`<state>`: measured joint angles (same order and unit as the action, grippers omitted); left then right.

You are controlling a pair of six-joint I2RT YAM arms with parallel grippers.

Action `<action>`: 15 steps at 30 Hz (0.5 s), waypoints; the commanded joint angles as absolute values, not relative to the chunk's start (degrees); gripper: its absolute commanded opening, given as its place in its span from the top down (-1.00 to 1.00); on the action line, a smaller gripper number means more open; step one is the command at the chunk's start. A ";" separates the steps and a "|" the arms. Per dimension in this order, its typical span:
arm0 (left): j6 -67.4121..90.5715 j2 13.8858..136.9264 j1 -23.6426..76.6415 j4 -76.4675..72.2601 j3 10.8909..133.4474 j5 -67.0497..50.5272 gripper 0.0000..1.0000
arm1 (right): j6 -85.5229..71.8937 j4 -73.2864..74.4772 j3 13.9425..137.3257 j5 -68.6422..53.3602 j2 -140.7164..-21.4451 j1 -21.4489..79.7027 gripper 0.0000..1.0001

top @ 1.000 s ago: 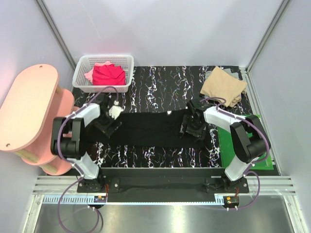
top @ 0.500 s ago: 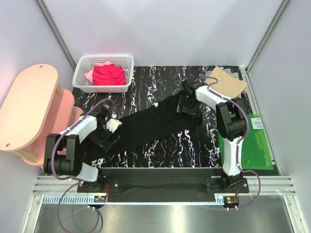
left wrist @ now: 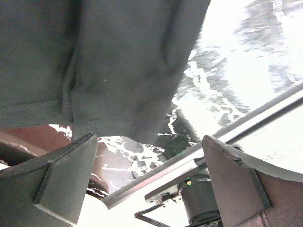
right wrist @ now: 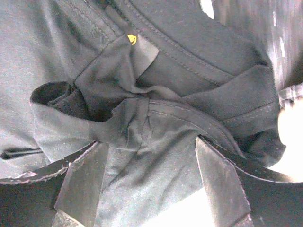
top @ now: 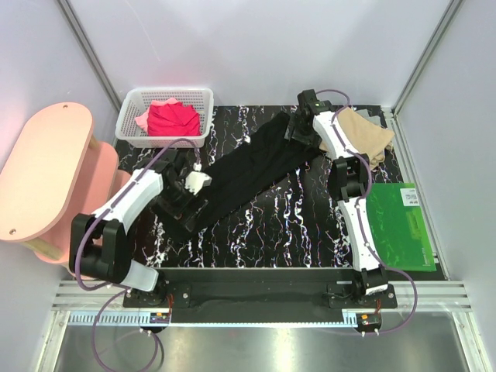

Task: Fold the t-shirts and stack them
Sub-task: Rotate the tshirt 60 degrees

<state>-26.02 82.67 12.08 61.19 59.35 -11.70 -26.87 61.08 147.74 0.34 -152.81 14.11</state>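
Black t-shirt (top: 256, 163) lies stretched diagonally from the tabletop's (top: 294, 225) left edge toward its far-right corner, right gripper (right wrist: 150, 156) pinching a bunched fold, left gripper (left wrist: 149, 156) spread by the hem, so one-sided pulling may drag it crooked

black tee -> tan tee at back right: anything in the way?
Nothing visible. The right end effector has the black t-shirt bunched between its fingers, its far end right beside the tan t-shirt. The white basket sits far left and the green board near right, both off that path.
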 commanded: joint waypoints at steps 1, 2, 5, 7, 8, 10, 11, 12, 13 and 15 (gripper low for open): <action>-25.67 86.74 14.76 64.16 61.96 -16.08 -0.96 | -26.45 66.53 158.29 -2.19 -159.52 12.57 -0.60; -25.40 87.62 15.03 63.46 61.79 -16.17 -0.96 | -26.54 65.49 157.94 -2.28 -159.43 12.13 -0.60; -24.35 89.56 15.12 61.80 61.87 -16.00 -0.95 | -25.14 63.64 156.01 -0.45 -157.59 11.95 -0.58; -24.00 88.51 15.12 61.17 62.84 -15.56 -0.96 | -23.74 62.15 153.39 1.91 -153.74 12.74 -0.59; -23.91 87.37 15.12 61.17 63.45 -15.56 -0.98 | -21.73 58.83 151.72 6.11 -151.63 13.18 -0.59; -23.56 86.66 15.03 61.26 65.65 -15.30 -0.98 | -19.52 54.95 145.85 9.83 -144.87 15.46 -0.62; -23.47 86.05 14.94 61.17 66.18 -14.25 -0.98 | -18.03 52.06 144.33 10.97 -142.84 16.16 -0.64; -23.38 85.70 14.42 60.91 66.96 -13.46 -0.98 | -17.67 51.51 143.62 11.16 -139.69 16.78 -0.65; -23.12 85.43 13.72 60.39 67.15 -12.75 -0.98 | -17.67 51.50 143.96 11.42 -138.53 17.74 -0.65; -23.29 84.82 10.48 58.45 67.50 -10.82 -0.98 | -18.10 52.20 144.49 9.59 -135.29 18.63 -0.66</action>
